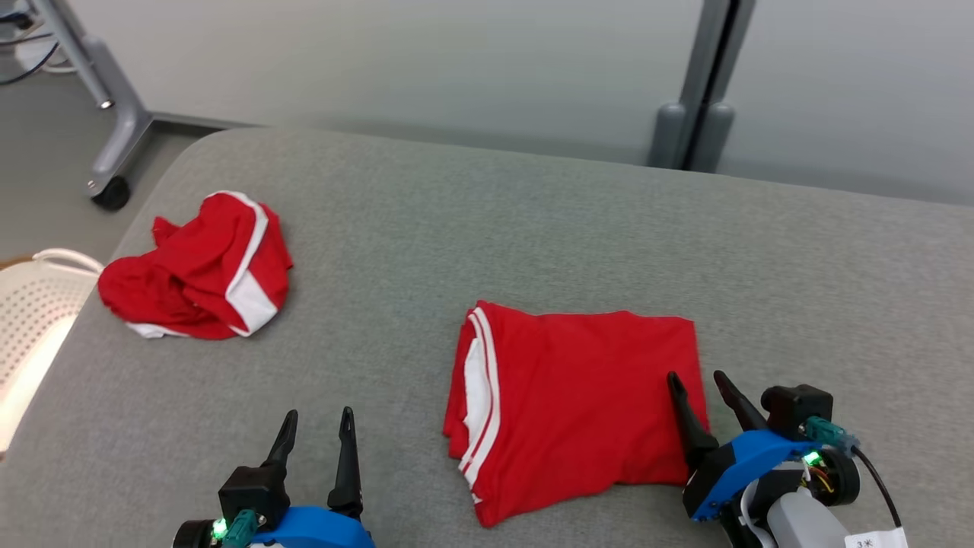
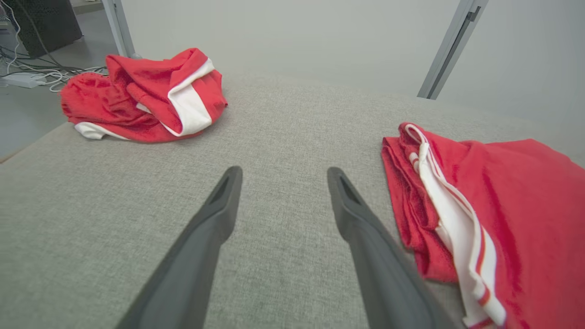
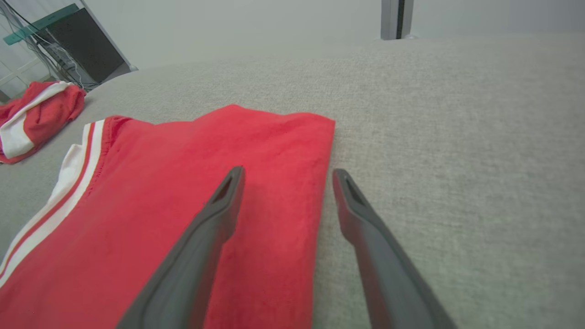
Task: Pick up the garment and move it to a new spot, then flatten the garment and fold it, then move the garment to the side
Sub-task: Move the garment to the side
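Folded garment: a red one (image 1: 578, 403) with white stripes lies flat on the grey bench (image 1: 533, 228), in front of me and a bit to the robot's right. It is a neat square with the striped edge on its left.
Heap: a second red garment (image 1: 198, 266) lies in a crumpled heap far off at the bench's left back corner, near a white basket (image 1: 30, 304).
Left jaws: wide apart and holding nothing. They sit over bare bench, just to the left of the folded garment.
Right jaws: wide apart and holding nothing. One finger is over the folded garment's right edge and the other is over the bench beside it. I cannot tell if they touch the cloth.
Done so far: I think the picking up, the flattening and the folding are finished for this garment.
Left to do: I think it has not gone to the side yet, since it lies near the middle. The heap looks untouched.
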